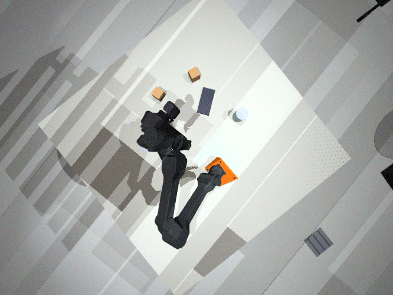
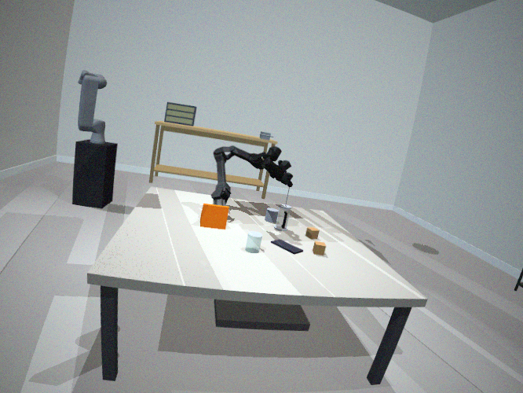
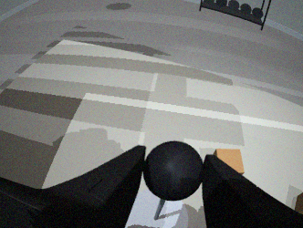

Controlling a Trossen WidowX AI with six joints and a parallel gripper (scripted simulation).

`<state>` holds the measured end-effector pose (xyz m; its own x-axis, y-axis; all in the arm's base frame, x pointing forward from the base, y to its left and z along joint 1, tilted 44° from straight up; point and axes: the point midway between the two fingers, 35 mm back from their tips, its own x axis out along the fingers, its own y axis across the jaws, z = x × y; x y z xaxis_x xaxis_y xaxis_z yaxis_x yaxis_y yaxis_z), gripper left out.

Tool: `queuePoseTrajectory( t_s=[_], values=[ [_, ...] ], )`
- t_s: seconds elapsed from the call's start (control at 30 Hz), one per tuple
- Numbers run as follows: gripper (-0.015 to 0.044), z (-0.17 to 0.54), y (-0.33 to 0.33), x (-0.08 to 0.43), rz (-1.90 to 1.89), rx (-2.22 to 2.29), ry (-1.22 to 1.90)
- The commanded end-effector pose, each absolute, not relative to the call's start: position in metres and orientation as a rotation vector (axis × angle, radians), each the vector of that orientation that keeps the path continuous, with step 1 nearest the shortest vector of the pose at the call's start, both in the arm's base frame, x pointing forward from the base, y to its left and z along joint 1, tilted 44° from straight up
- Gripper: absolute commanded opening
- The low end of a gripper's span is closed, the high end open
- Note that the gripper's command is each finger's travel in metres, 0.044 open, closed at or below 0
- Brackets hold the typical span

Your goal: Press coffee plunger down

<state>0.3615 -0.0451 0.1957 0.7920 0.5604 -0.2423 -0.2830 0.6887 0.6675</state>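
End effector [image 3: 173, 171] clamped on plunger knob [image 3: 173, 170], rod fully raised above coffee press [image 2: 284, 216] standing upright on counter [image 2: 219, 270] near grey cup [image 2: 271, 214]; grasp step done, next reqs straight vertical push, no side load.
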Motion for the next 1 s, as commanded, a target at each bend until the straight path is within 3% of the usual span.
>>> queuePoseTrajectory(
  t_s=[0.0,0.97],
  values=[
    [0.0118,0.193,-0.043,0.362,0.489,0.655,0.456],
    [0.0118,0.156,-0.013,0.367,0.488,0.652,0.460]
  ],
)
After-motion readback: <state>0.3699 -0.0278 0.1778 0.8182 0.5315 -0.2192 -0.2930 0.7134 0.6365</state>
